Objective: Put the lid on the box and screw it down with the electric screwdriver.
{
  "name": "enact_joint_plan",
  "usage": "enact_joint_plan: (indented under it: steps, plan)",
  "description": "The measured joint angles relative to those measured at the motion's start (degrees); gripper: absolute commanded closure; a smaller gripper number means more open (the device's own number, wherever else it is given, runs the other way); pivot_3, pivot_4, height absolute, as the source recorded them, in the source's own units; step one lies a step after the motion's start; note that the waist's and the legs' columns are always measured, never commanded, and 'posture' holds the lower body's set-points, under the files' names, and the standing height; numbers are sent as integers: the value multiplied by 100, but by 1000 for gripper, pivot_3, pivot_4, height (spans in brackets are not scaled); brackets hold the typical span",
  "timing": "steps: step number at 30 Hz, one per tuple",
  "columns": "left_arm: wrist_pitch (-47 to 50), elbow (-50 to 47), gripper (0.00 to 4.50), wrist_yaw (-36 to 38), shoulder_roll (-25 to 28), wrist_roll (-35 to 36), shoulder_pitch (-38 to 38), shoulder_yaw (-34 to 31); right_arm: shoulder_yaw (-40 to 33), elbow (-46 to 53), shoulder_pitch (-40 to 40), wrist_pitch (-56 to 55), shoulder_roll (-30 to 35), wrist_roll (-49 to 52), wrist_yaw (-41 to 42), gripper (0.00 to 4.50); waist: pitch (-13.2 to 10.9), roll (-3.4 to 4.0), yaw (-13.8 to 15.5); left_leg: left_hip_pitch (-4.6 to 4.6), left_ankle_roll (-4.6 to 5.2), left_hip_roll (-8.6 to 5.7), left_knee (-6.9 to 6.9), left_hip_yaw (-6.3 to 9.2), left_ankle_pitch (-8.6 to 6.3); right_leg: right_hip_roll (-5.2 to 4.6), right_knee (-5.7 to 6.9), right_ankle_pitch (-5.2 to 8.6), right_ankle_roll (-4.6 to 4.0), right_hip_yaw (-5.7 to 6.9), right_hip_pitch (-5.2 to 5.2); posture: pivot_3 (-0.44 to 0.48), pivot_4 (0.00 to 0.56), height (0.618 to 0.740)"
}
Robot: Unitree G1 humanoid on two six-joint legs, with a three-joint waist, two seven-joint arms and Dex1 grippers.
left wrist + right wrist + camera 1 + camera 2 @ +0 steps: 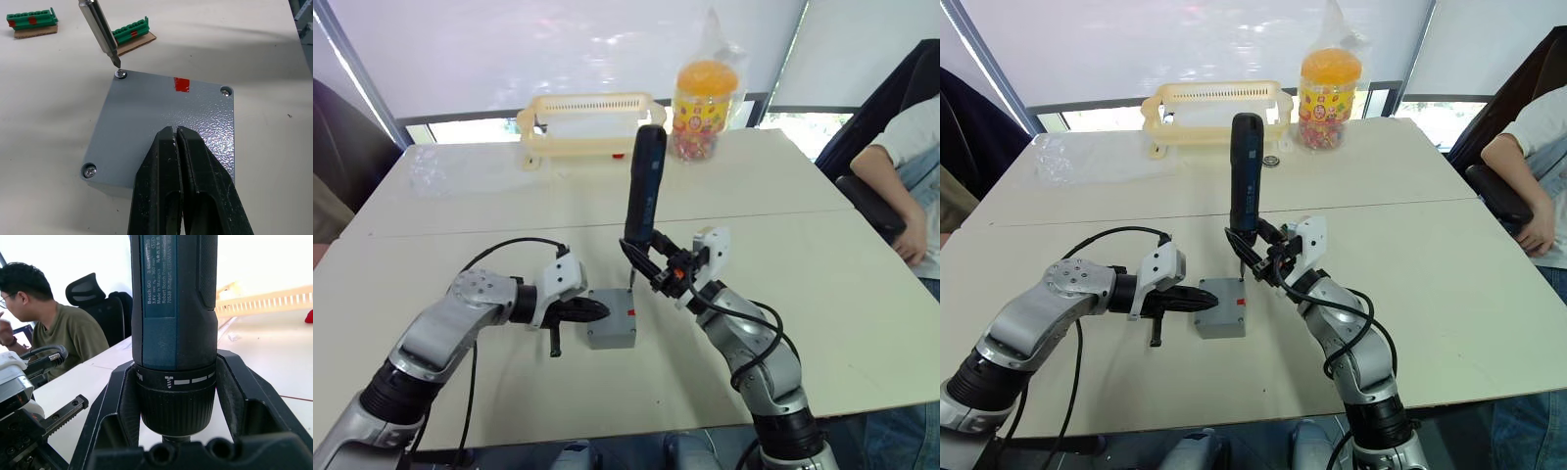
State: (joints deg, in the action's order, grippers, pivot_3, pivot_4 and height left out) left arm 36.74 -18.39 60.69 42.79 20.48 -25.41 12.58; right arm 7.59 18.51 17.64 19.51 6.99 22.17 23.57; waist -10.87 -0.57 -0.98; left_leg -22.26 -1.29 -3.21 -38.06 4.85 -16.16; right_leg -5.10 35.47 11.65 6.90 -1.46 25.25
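From the head, the right fingers (pixel 1255 257) clamp the screwdriver (pixel 1245 174) upright, its bit at the far corner of the lid (pixel 1222 302), which sits on the box (pixel 612 338) on the surface (pixel 803 245). At the left wrist, the left fingers (pixel 177 142) are pressed together, tips resting on the lid, the bit meeting a corner screw (pixel 121 74) beyond them. At the right wrist, the fingers grip the screwdriver's black collar from both sides.

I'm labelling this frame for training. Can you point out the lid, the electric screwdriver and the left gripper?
lid (pixel 161 112), left wrist view, middle of its top face.
electric screwdriver (pixel 644 181), left eye view, upper body.
left gripper (pixel 177 134), left wrist view, tips.
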Motion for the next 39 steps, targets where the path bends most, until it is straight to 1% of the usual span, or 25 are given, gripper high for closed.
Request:
enact_joint_plan:
  steps: [9, 21, 39]
  plan:
    - [0, 1, 4438, -1, 0, 0, 0, 0, 13, 275, 0, 55, 1, 10, -36, 2718, 0, 0, 0, 0, 0, 0, 0, 0, 0, 0, 0, 0, 0, 0, 0, 0, 150, 740]
    - [1, 1, 4438, -2, -1, -1, -1, 1, 126, 275, -101, 94, -28, -24, -38, 2718, 0, 0, 0, 0, 0, 0, 0, 0, 0, 0, 0, 0, 0, 0, 0, 0, 150, 740]
    - [11, -14, 4438, -57, 1, -1, 2, 1, 127, 23, -100, -172, -72, -225, -30, 2718, 0, 0, 0, 0, 0, 0, 0, 0, 0, 0, 1, 0, 0, 0, 0, 0, 150, 740]
